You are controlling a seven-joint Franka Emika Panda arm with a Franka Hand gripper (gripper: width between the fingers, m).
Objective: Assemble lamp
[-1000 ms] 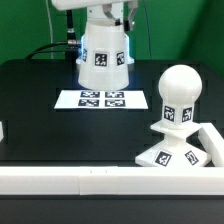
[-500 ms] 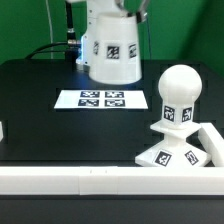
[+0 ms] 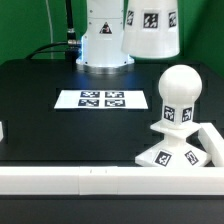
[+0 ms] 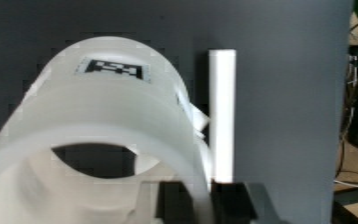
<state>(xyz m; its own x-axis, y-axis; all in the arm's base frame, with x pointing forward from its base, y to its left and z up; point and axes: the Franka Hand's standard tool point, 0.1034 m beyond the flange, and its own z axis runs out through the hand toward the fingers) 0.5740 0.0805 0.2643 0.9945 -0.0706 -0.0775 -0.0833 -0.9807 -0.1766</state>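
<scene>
The shade (image 3: 150, 27) hangs in the air at the top of the exterior view, right of centre, well clear of the black tabletop (image 3: 50, 110). It widens downward, and three square tags show on its side. It is above and a little to the far left of the bulb (image 3: 180, 95), with open space between the two.

The bulb stands upright on the stepped base (image 3: 178, 152) at the near right of the tabletop, its round head on top and a tag on its neck. The base sits against the white border wall (image 3: 70, 180) that runs along the near edge.

The marker board (image 3: 102, 99) lies flat near the middle of the tabletop, left of the bulb. Behind it, at the far side, stands the robot's white pedestal (image 3: 104, 40).

In the wrist view the shade (image 4: 105, 130) fills much of the left half of the frame, its open mouth toward the camera and a tag on its outer wall. The tool (image 4: 206, 203) shows only as dark fingers at the shade's rim; it appears to be pinching the shade's wall, though the contact itself is not clearly seen.
</scene>
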